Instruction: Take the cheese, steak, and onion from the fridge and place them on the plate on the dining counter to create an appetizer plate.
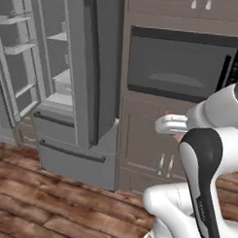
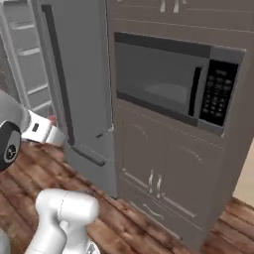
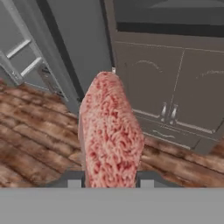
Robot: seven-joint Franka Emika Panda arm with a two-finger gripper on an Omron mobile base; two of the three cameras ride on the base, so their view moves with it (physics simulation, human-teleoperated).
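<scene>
The hand view shows the claw (image 3: 109, 181) clamped on the steak (image 3: 110, 131), held above the wood floor (image 3: 35, 140). The left base view shows the fridge (image 1: 68, 90) standing open with pale shelves.

A brown wooden plank floor (image 1: 50, 196) is stretching across the kitchen, carrying the open grey fridge (image 1: 78, 90) and, just beside it, the tall brown cabinet (image 2: 168, 168), both standing directly on its boards.
</scene>
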